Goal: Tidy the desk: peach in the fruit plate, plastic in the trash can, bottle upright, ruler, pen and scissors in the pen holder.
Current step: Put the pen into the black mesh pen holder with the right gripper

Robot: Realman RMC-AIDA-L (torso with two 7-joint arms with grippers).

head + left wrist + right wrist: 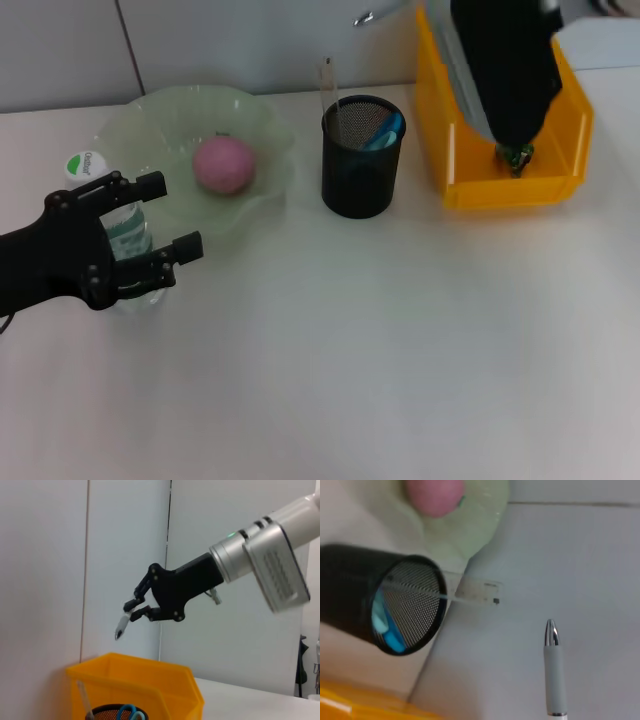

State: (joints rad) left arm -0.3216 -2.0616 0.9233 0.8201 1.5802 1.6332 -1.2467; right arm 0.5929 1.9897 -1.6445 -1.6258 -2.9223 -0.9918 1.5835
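From the head camera I saw the left gripper (150, 232) at the near left of the white table (400, 350), its black fingers spread wide in front of the upright clear bottle (110, 215) with the green-and-white cap; whether the pads touched the bottle I could not tell. Just right of the bottle sat the pale green fruit plate (255, 125), and the pink peach (223, 164) lay inside it. The black mesh pen holder (362, 170) stood to the right of the plate, with the clear ruler (327, 85) rising from it and the blue-handled scissors (385, 130) tucked in. Further right was the yellow trash can (470, 180), and the right arm hung above it. In the left wrist view the right gripper (129, 614) was up in the air above the yellow bin, its fingers pinched narrowly on the pen (121, 625), which pointed tip downward. The right wrist view showed the pen's silver tip and grey barrel over the table, well apart from the holder's rim, with the ruler lying across that rim.
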